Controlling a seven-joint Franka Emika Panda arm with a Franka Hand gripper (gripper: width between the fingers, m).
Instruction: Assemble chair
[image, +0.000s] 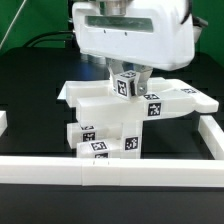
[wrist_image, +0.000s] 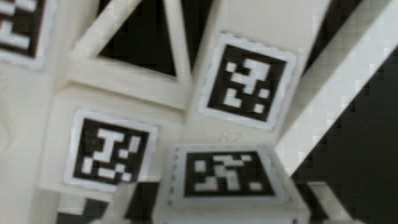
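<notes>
At the exterior view's left edge a rail stub (image: 3, 122) lies on the black table (image: 35, 75). In the middle of the table sits the half-built chair (image: 105, 125), a stack of white blocky pieces. Its low block (image: 100, 143) has square tags on the front. Above that, a long flat slab (image: 175, 100) reaches toward the exterior view's right, with one tag on its near side. A small cube sits on the slab, a tag on its top. The claw (image: 127, 76) hangs straight over it, its grey fingers closed against either side of the cube. A front rail (image: 110, 172) runs just before the chair, and a side rail (image: 212, 135) lies at the exterior view's right. The wrist view is blurred and shows four tags (wrist_image: 246, 82) on white faces, close up.
</notes>
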